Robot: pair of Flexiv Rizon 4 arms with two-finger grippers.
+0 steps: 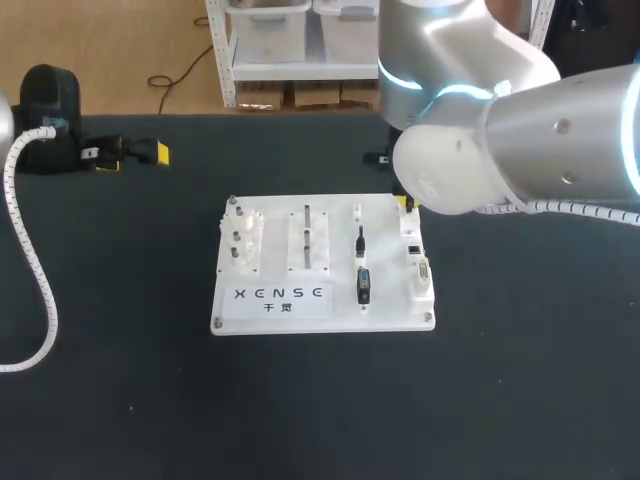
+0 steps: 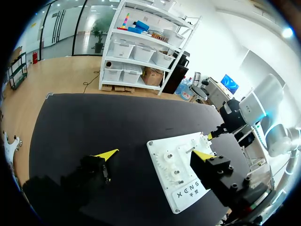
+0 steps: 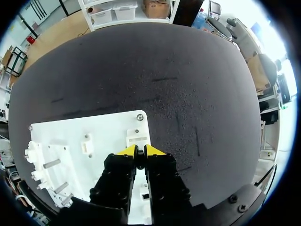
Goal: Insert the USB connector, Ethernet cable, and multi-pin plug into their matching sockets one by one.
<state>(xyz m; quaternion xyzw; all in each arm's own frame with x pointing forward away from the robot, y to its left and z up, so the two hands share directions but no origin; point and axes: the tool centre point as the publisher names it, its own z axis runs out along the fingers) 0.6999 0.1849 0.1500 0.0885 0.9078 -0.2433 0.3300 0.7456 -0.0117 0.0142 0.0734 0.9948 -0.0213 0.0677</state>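
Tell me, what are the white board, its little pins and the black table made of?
The white board looks like matte plastic: evenly white, with moulded posts. Its pins look like metal, grey and smooth, though they are small. The table seems covered in black cloth or felt: dull, no shine, faintly speckled.

Black matte table (image 1: 520, 380) fills most of frame. White rectangular board (image 1: 385, 318) lies flat on it at middle of frame, long edges running left to right. Faint dark scuff streaks (image 3: 164, 79) on cover beyond board.
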